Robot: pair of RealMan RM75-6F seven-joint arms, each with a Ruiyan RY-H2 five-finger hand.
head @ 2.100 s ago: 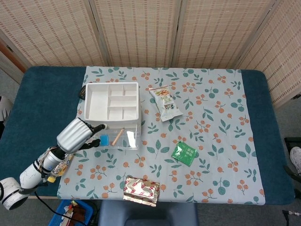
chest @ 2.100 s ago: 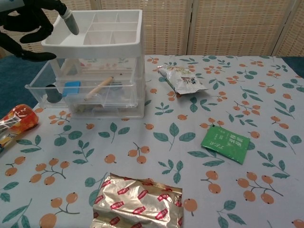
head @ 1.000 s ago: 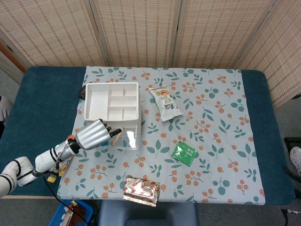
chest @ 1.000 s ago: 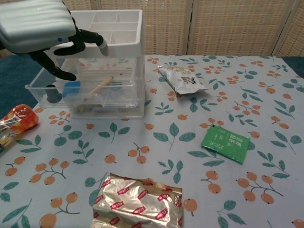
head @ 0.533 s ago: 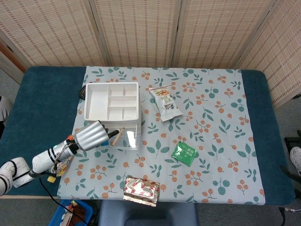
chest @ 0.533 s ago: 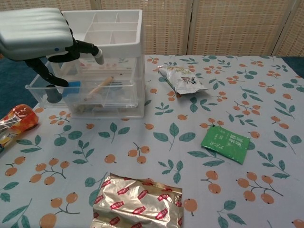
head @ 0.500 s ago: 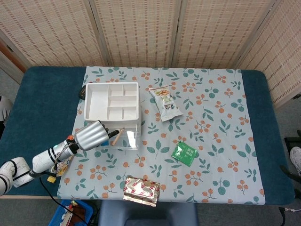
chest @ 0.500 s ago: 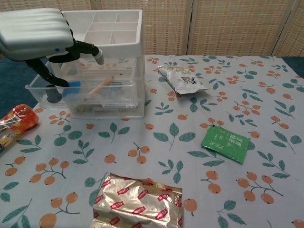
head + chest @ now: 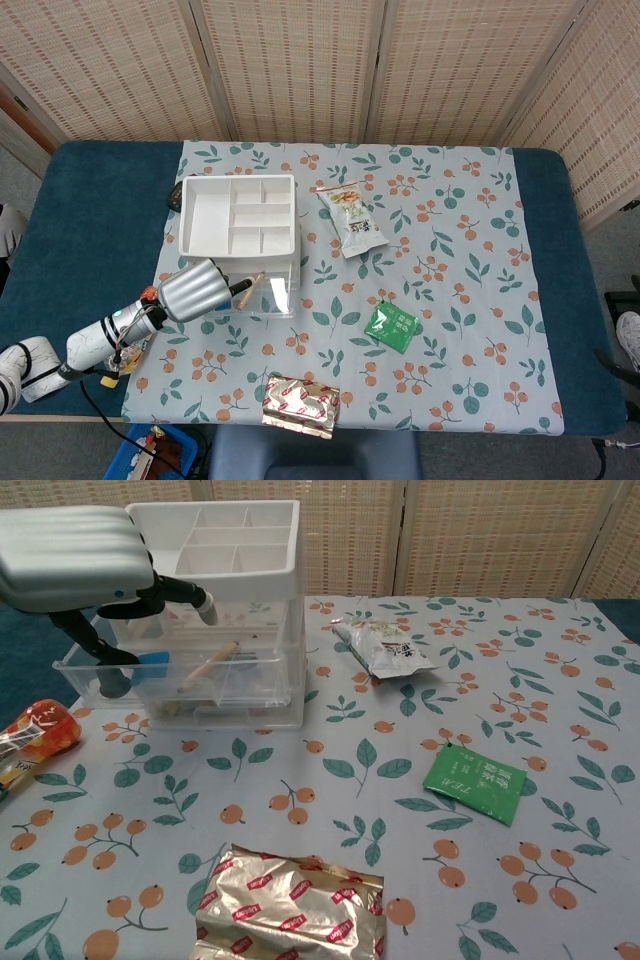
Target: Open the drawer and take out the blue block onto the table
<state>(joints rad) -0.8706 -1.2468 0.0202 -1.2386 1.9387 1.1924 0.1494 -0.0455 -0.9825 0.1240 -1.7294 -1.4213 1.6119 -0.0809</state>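
Observation:
The white-topped drawer unit [image 9: 238, 215] [image 9: 215, 540] stands at the table's left, its clear drawer [image 9: 270, 297] [image 9: 230, 695] pulled out toward me. The blue block [image 9: 155, 661] lies in the drawer's left part; the head view hides it under my hand. My left hand [image 9: 195, 290] [image 9: 75, 545] hovers over that corner, back up, fingers spread and reaching down into the drawer. A dark fingertip [image 9: 118, 658] sits at the block's left edge, while a white-tipped finger [image 9: 203, 604] stays above it. No grip on the block shows. My right hand just shows at the head view's right edge.
A wooden stick [image 9: 210, 663] and a black round piece [image 9: 112, 681] share the drawer. On the cloth lie a snack bag [image 9: 352, 218], a green tea packet [image 9: 391, 326] and a foil packet [image 9: 301, 405]. An orange wrapper [image 9: 35, 730] lies left of the drawer.
My left hand came in from the left over the open drawer and sank lower, its fingers now down beside the blue block. The block has barely shifted.

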